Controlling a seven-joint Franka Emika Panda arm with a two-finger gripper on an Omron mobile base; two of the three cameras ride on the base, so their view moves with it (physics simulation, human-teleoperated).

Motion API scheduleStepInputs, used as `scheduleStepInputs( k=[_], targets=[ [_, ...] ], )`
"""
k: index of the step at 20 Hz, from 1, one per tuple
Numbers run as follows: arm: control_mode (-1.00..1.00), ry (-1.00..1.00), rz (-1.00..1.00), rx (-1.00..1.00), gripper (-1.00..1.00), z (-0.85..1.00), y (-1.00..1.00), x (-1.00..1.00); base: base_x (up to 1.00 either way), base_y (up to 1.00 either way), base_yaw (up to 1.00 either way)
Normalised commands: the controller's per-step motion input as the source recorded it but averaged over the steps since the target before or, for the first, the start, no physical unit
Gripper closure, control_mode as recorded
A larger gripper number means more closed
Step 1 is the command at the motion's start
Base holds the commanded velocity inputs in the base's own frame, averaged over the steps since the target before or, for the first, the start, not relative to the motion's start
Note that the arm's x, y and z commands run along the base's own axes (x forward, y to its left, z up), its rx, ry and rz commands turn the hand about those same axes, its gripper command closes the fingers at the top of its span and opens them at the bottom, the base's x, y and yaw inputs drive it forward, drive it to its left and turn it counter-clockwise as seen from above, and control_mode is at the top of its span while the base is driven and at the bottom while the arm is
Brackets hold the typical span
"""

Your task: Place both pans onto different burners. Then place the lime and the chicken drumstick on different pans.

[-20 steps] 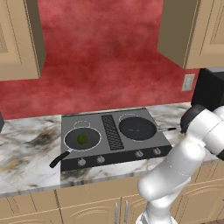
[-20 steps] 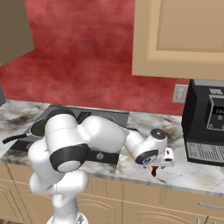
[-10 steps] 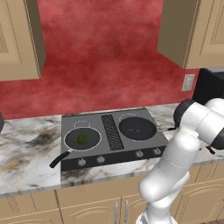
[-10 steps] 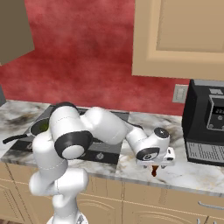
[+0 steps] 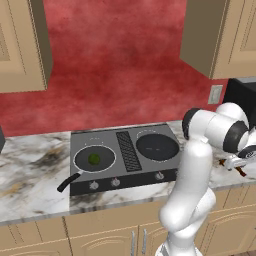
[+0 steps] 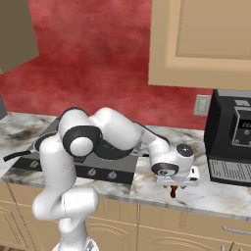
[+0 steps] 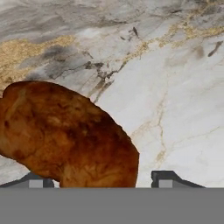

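The arm is reaching out low over the marble counter (image 6: 215, 196) right of the stove, the gripper (image 6: 172, 190) pointing straight down. Its jaws are straddling the chicken drumstick (image 7: 65, 135), lying on the counter; whether they are pinching it I cannot tell.

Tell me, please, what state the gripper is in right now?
Gripper: jaws apart on either side of the chicken drumstick on the counter; no firm grip on it visible.
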Motion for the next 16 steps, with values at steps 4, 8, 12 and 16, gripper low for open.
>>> scheduleStepInputs(
  k=[4, 8, 12, 16],
  targets=[
    [-1.0, -0.07, 0.0, 0.0, 1.0, -0.41, 0.01, 0.14, 0.0, 0.0, 0.0],
    [-1.0, -0.07, 0.0, 0.0, 1.0, -0.34, 0.0, 0.03, 0.0, 0.0, 0.0],
    [-1.0, -0.04, 0.0, -0.02, 1.0, -0.22, 0.11, 0.04, 0.0, 0.0, 0.0],
    [-1.0, -0.07, 0.0, -0.03, 1.0, -0.1, 0.22, 0.0, 0.0, 0.0, 0.0]
  ],
)
